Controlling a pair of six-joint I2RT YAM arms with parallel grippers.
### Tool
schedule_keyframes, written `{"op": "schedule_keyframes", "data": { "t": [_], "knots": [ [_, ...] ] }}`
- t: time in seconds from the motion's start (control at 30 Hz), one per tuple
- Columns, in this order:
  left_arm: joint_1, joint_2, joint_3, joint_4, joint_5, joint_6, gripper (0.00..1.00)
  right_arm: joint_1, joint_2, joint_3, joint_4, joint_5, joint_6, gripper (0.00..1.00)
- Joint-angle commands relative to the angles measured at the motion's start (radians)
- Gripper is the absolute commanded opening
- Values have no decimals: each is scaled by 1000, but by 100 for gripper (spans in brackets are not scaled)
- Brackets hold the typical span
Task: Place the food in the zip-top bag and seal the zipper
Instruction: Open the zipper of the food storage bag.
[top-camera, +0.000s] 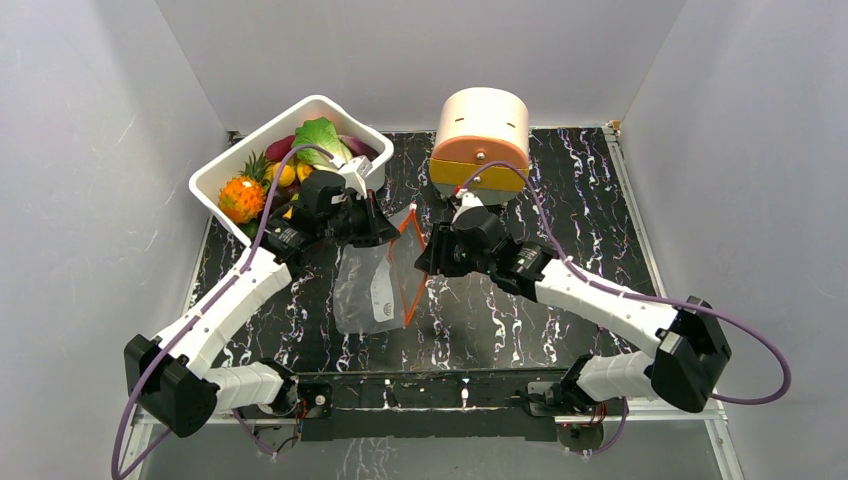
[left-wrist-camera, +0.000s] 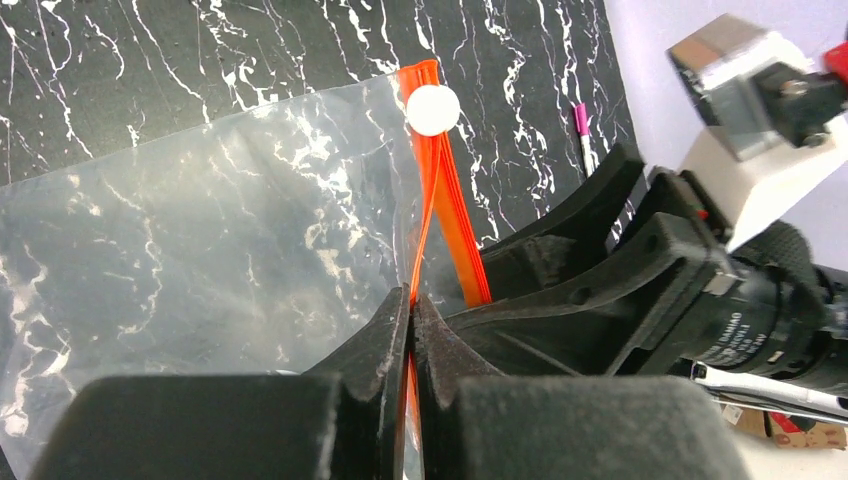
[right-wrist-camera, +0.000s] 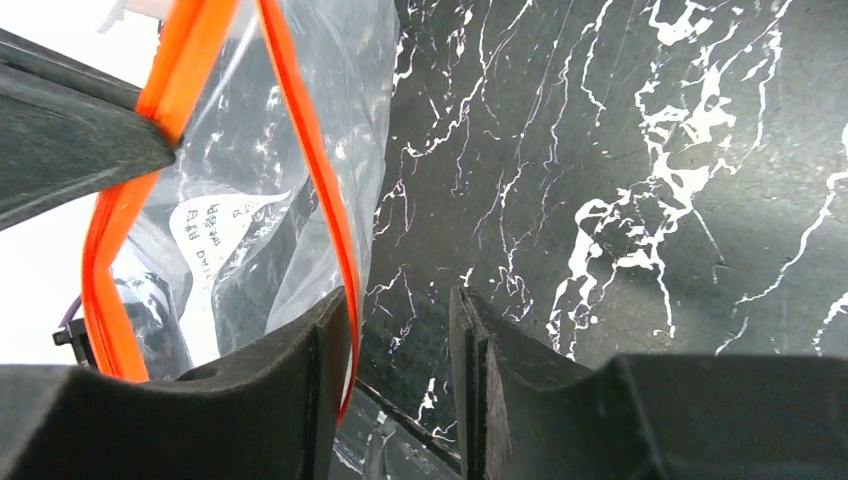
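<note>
On the dark marbled worktop (top-camera: 560, 300) the job is barely begun. The white tub (top-camera: 207, 195) at ten o'clock holds all the food (top-camera: 318, 138) in view, lettuce and smaller pieces alike. The zip-top bag (top-camera: 362, 290) at the centre looks empty, with only its white label showing through. Its zipper (left-wrist-camera: 448, 200) gapes unsealed. The left jaws are clenched on one lip of that strip, while the right jaws stand released just beside the other lip, gripping nothing. By my judgement, filling and sealing are both left to do.

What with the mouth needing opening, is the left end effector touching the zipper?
Touching. Left wrist view: the left end effector is pinched shut on the zipper.
</note>
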Motion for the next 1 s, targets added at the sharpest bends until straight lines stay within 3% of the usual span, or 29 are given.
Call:
{"op": "schedule_keyframes", "data": {
  "t": [0.0,0.03,0.2,0.47,0.6,0.73,0.83,0.97],
  "knots": [
    [-3,-18,7,41,26,-16,0,0,25,5,77,-37,41,36],
    [-2,-17,9,43,29,-17,0,-1,26,3,79,-37,44,34],
    [-3,-11,66,-55,-32,43,0,-1,-4,24,11,88,14,0],
    [-3,3,177,-248,-214,153,0,-5,-107,95,-222,437,-69,0],
    [-3,-3,187,-250,-207,168,0,-4,-135,106,-242,426,-76,0],
    [-2,-25,150,-153,-42,134,0,-5,-147,121,-184,317,-71,0],
    [-3,-41,110,-50,108,82,20,-5,-136,162,-202,319,-65,0],
    [-3,-51,88,33,206,61,57,-5,-122,196,-239,357,-66,0]
  ]
}}
